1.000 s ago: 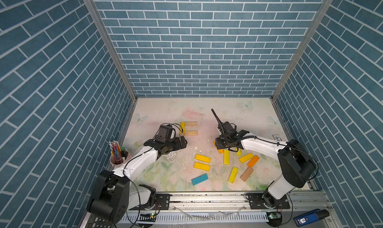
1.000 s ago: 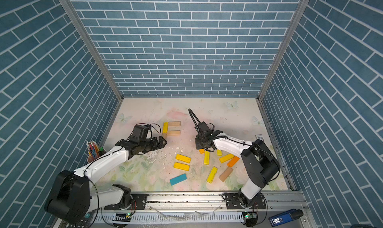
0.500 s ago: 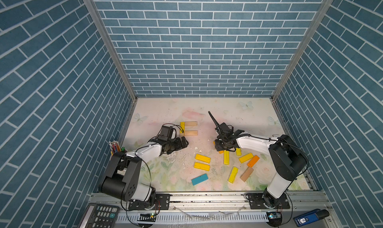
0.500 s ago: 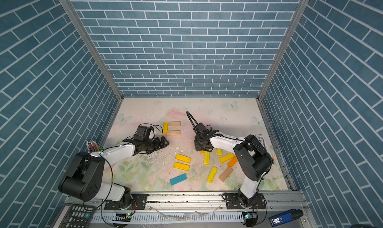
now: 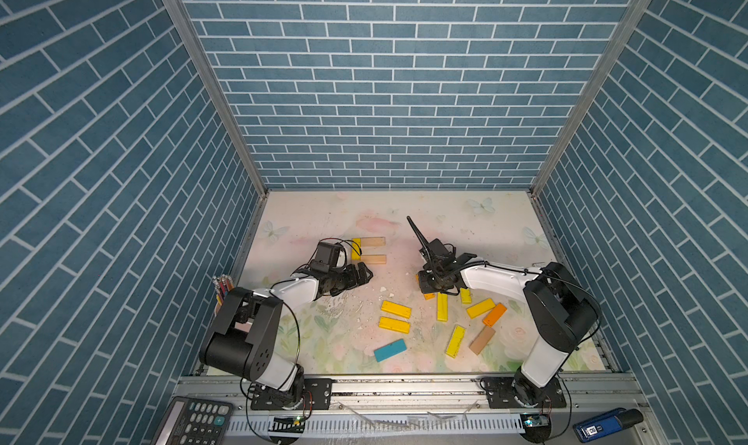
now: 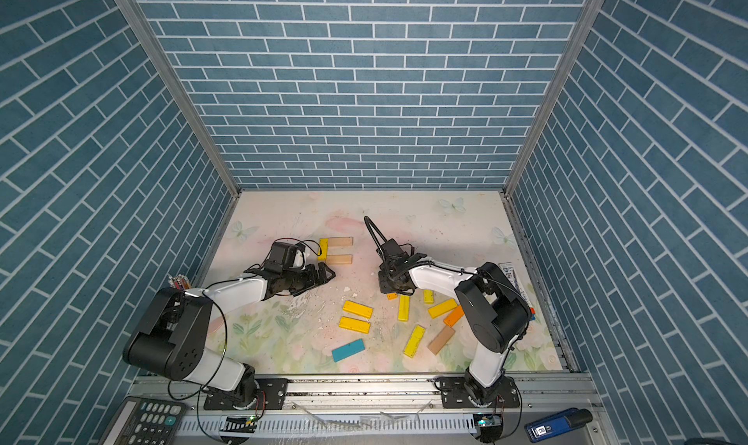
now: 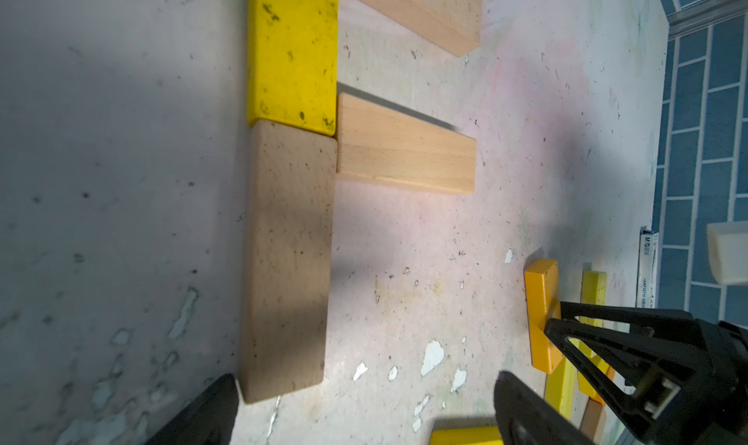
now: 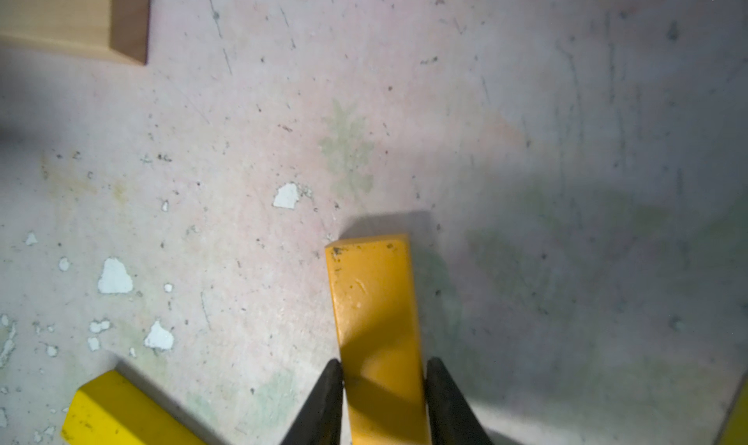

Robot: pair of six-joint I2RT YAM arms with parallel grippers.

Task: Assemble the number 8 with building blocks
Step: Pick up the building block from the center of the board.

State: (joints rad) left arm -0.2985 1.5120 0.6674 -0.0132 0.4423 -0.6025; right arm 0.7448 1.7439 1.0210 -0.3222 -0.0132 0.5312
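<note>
- The right tool (image 8: 382, 368) is closed on an orange block (image 8: 372, 301), with one finger against each long side. Most of the block sticks out ahead of the fingertips. I cannot tell whether it is clear of the desk (image 8: 526, 99).
- The left tool (image 7: 364, 378) gapes wide and holds nothing.
- The near end of a tan block (image 7: 287, 260) lies between the left tool's fingers, just beside one fingertip (image 7: 218, 390).
- Beyond it, farther from the left tool, a yellow block (image 7: 291, 50) butts against it end to end.
- Two crosswise tan blocks (image 7: 404, 151) (image 7: 417, 9) branch off that line, on the side toward the right tool.
- In a top view, loose blocks (image 5: 396, 308) lie scattered on the near side of the right tool and beside it, toward its arm's base. Among them is a teal block (image 5: 389, 350).
</note>
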